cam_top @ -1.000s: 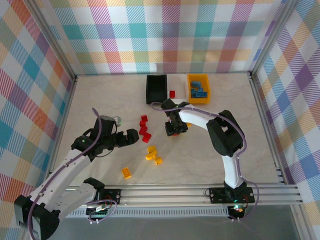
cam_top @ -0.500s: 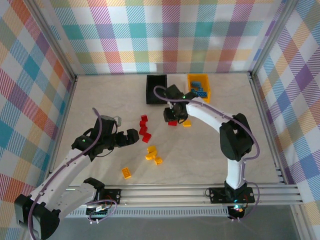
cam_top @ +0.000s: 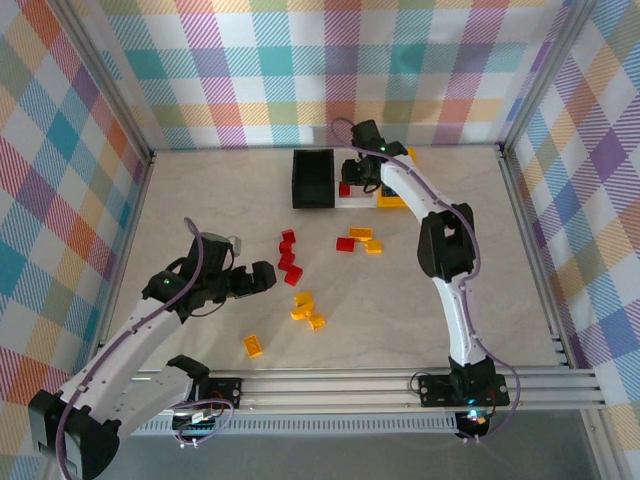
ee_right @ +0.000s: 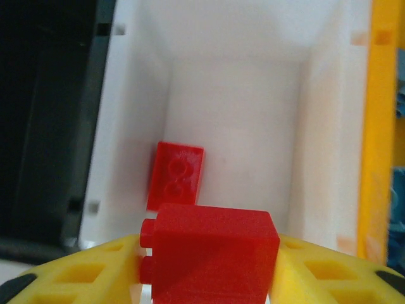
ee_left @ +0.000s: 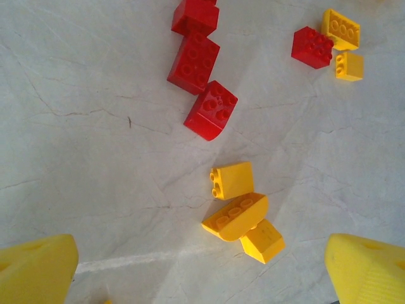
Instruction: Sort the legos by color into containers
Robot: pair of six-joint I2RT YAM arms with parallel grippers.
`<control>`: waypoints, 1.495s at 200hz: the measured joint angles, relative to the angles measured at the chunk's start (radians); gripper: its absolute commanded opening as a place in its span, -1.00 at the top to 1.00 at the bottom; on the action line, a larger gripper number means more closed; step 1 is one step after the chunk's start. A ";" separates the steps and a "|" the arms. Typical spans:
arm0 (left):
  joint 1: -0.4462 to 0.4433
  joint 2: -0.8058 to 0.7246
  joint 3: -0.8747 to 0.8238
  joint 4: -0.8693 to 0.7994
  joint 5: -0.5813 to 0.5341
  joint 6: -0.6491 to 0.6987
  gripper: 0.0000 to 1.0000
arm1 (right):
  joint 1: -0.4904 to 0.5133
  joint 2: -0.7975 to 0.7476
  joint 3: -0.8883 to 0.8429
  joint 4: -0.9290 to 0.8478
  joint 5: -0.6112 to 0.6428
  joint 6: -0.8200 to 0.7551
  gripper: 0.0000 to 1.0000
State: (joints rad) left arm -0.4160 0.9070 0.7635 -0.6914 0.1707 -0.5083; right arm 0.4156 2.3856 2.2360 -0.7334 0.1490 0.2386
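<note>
- A pale, marbled table [cam_top: 200, 200] is enclosed by plaid walls [cam_top: 300, 70].
- Three joined bins are set at its far edge: black bin [cam_top: 312, 178], white bin [ee_right: 234, 95], yellow bin [ee_right: 378, 126].
- Five red bricks [ee_left: 193, 62] and six yellow bricks [ee_left: 235, 217] are counted on the table.
- The held brick [ee_right: 212, 244], red, is clamped by the right gripper [ee_right: 212, 269] above the white bin; one loose brick [ee_right: 177, 183], red, lies inside.
- The left gripper [ee_left: 202, 269] is spread wide and empty above the table.

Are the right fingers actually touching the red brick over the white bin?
Touching. Right wrist view shows the yellow fingers pressed flush against both sides of the red brick, no gap.
</note>
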 measured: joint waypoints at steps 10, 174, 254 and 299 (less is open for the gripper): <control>0.000 -0.005 0.000 -0.009 0.000 0.000 -1.00 | -0.002 0.043 0.045 -0.009 -0.003 -0.008 -0.14; 0.001 0.053 0.000 0.070 0.031 -0.002 -1.00 | 0.198 -0.476 -0.764 0.046 -0.101 0.162 -0.68; 0.001 -0.048 0.000 0.036 0.025 0.000 -1.00 | 0.207 -0.304 -0.652 0.059 -0.034 0.211 -0.63; 0.001 -0.050 -0.001 0.013 0.019 0.000 -1.00 | 0.206 -0.244 -0.573 0.048 0.002 0.219 -0.58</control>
State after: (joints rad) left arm -0.4152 0.8574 0.7624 -0.6781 0.1894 -0.5087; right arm 0.6212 2.1414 1.6627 -0.6849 0.1505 0.4576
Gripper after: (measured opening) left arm 0.999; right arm 0.798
